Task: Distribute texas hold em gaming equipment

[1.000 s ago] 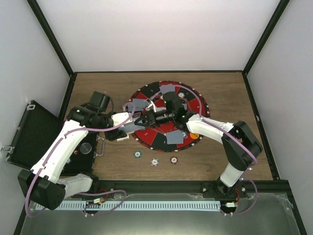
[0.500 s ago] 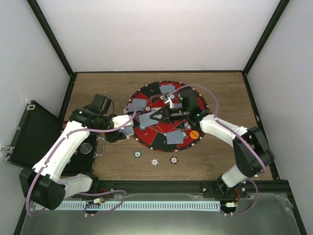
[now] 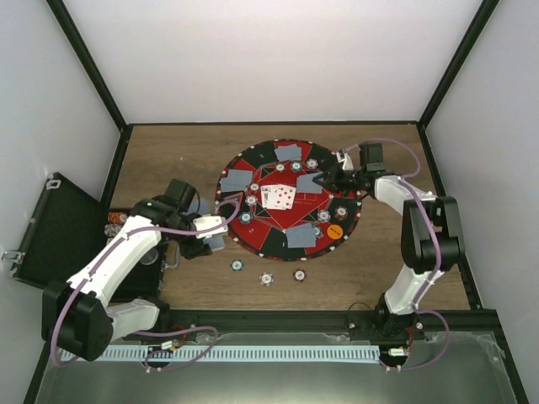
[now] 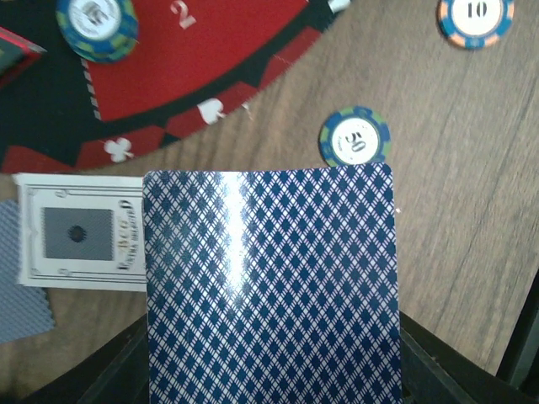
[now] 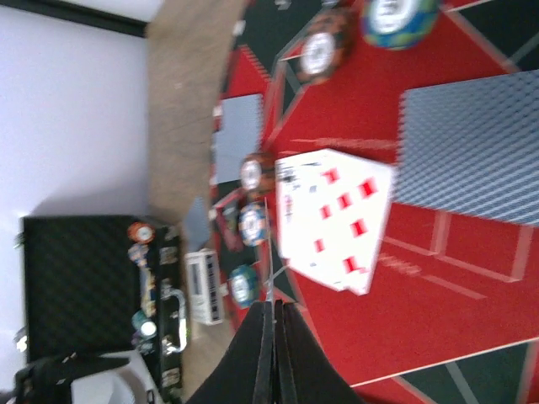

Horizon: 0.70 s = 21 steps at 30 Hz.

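**Gripper State and Equipment Positions**

**Left gripper** (image 3: 210, 231): A blue diamond-backed playing card (image 4: 269, 286) is pinched between the dark fingers (image 4: 118, 380), with its back turned to the wrist camera. Whether further cards sit behind it cannot be told. The gripper is held over the brown wooden table (image 3: 168, 160), just off the left rim of the round red-and-black felt mat (image 3: 278, 217). A white printed card box (image 4: 76, 244) lies flat on the table beside the held card. A blue-and-green striped chip marked 50 (image 4: 355, 137) is seen just past the card's far edge. A blue-and-orange striped chip marked 10 (image 4: 476, 17) lies farther out on the wood.

**Right gripper** (image 3: 330, 179): The fingers are pressed together, and a thin card is seen edge-on between them. The gripper is positioned over the right part of the mat and points toward its centre.

**Equipment on the mat:** White face-up cards with red pips (image 5: 333, 219) are fanned at the centre and overlap one another. Four grey-blue face-down cards (image 3: 289, 152) are laid in the outer sectors. Small round striped chips (image 5: 253, 223) are spaced around the ring. A round orange marker disc (image 3: 334, 230) rests at the near-right rim.

**Equipment off the mat:** Three loose chips (image 3: 266, 278) lie on the table just off the mat's near rim. An open black foam-lined case (image 3: 50, 227) is located at the left edge of the table.
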### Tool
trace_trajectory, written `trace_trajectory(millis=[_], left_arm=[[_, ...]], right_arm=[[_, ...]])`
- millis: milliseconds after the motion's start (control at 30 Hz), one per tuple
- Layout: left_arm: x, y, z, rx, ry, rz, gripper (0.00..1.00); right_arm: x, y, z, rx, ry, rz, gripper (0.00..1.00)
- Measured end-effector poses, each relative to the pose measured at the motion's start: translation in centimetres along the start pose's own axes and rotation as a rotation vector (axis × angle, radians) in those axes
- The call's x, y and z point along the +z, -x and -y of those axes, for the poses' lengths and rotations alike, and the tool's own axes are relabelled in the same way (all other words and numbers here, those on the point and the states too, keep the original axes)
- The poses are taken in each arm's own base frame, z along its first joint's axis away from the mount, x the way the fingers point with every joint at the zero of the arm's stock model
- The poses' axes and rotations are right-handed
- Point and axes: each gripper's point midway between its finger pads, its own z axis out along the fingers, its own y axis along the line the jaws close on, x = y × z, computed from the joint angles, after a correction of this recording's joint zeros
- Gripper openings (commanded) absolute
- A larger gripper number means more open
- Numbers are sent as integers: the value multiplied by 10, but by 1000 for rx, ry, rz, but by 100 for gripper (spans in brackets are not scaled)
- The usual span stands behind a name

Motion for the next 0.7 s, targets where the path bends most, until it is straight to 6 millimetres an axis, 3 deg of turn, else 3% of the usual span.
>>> trace_trajectory(millis=[100, 233, 700], left_arm=[[11, -10, 8, 0, -27, -20, 6], [22, -16, 12, -1, -38, -26, 6], [69, -54, 32, 36, -67, -92, 6]], right_arm=[[10, 6, 35, 37, -80, -20, 1], [23, 7, 59, 57, -133, -51, 1], [44, 9, 83, 72, -141, -97, 1]])
